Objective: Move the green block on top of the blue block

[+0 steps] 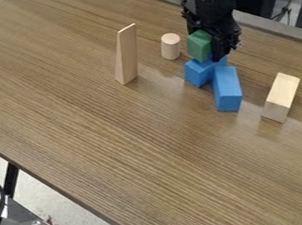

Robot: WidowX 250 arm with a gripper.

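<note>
"Where's the green block?"

"Top of my view, in the black gripper [207, 48]. The green block [199, 46] sits right over the near-left part of the angled blue block [198, 73]. Touching or just above, can't tell."

"Fingers?"

"Clamped on the green block, I'd say. One shows along its side, the other is mostly hidden."

"How will it handle?"

"Looks like painted wood: light, stiff, not fragile. Smooth faces, so maybe a bit slippery. I'd hold two opposite flat sides, mid-height, and keep the bottom free for landing."

"Next?"

"Final placing, my call. Nearly done. Square it over the blue top, ease down, then let go straight up."

"Risks?"

"Off-centre drop, it tips. A finger could also nudge the flat-lying blue rectangular block [227, 91] just beside."

"Rest?"

"On the wood-grain table [117, 153]: tall wooden wedge [126, 56], wooden cylinder [170, 47], plain wooden rectangular block [281, 96]. All apart from the stack."
</note>
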